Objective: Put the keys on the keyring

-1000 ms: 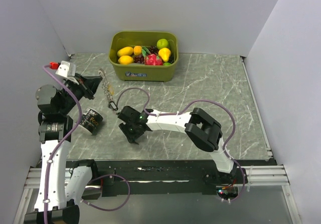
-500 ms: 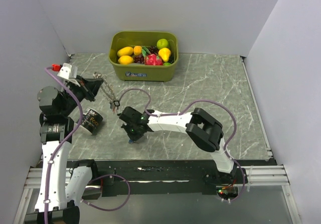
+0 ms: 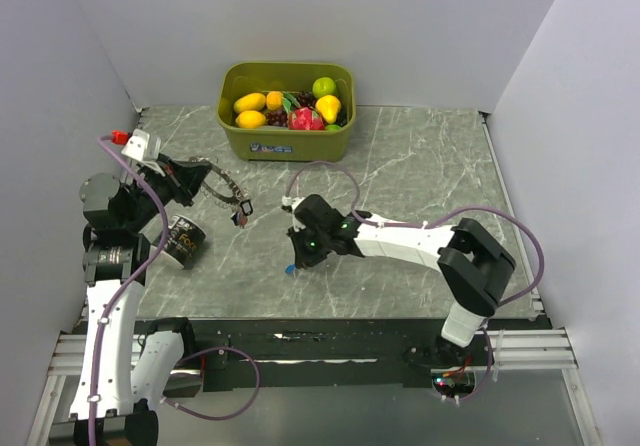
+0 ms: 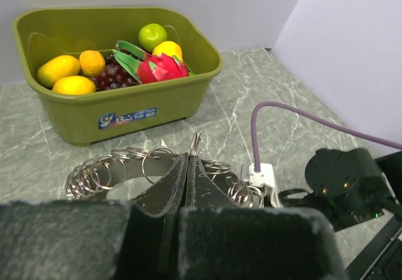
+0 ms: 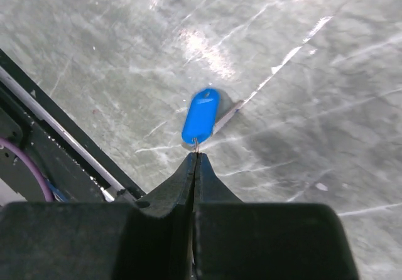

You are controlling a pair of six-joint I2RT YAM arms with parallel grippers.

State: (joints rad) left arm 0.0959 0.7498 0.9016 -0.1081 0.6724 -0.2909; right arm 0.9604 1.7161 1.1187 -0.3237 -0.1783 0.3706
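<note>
Both grippers are clenched, the left gripper (image 3: 205, 179) on the keyring (image 4: 100, 172) and the right gripper (image 5: 195, 159) on a blue-headed key (image 5: 201, 123). They work over a marble-patterned table (image 3: 420, 166). The left one is raised at its left side and the right one reaches in low near the front centre. They are near each other but apart. A green bin (image 3: 290, 146) of toy fruit (image 3: 300, 106) sits at the back, well clear of both.

The keyring is a floppy grey band strung with silvery rings. It droops on either side of the left jaws, with one ring standing up just past the tips. Seen from above, it arcs toward the middle of the table and ends in a small dark tag (image 3: 241, 213). The right jaws pinch only the thin wire loop at the key's near end. Whether the key rests on the marble or hangs just above it, I cannot tell. No other key is in view, and no coloured head shows on the band.

The step in hand looks like bringing this key to the ring. The next move calls for carrying the key across and lining its tiny loop up with one ring. Meanwhile the left arm has to keep the slack band steady, which makes this fine, fiddly alignment.
</note>
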